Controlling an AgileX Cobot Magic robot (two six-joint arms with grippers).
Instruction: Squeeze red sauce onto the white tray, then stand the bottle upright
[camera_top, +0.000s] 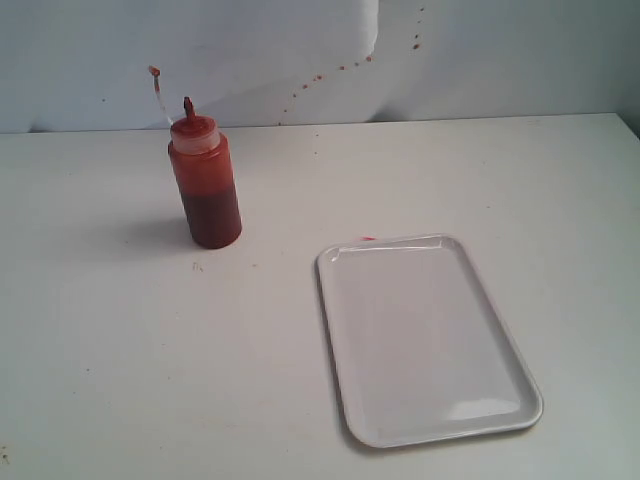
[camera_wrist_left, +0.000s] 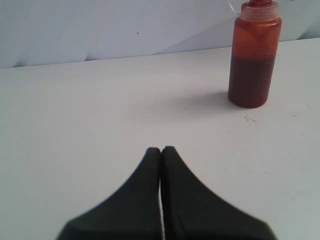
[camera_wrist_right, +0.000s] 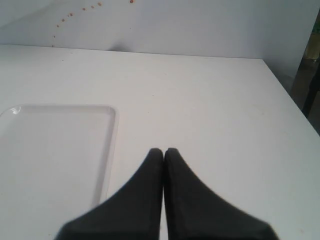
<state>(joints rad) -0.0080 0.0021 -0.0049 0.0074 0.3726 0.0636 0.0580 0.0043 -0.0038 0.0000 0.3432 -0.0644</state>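
Note:
The bottle stands upright on the table at the left, translucent with dark red sauce filling its lower part. Its nozzle is red-stained and the thin tethered tip cap sticks up beside it. The white tray lies flat at the right, bare of sauce. Neither gripper shows in the exterior view. In the left wrist view my left gripper is shut and empty, well short of the bottle. In the right wrist view my right gripper is shut and empty, beside the tray's rim.
Small red splatter spots dot the white back wall. A faint reddish mark lies at the tray's far edge. The table's right edge shows in the right wrist view, with dark objects beyond it.

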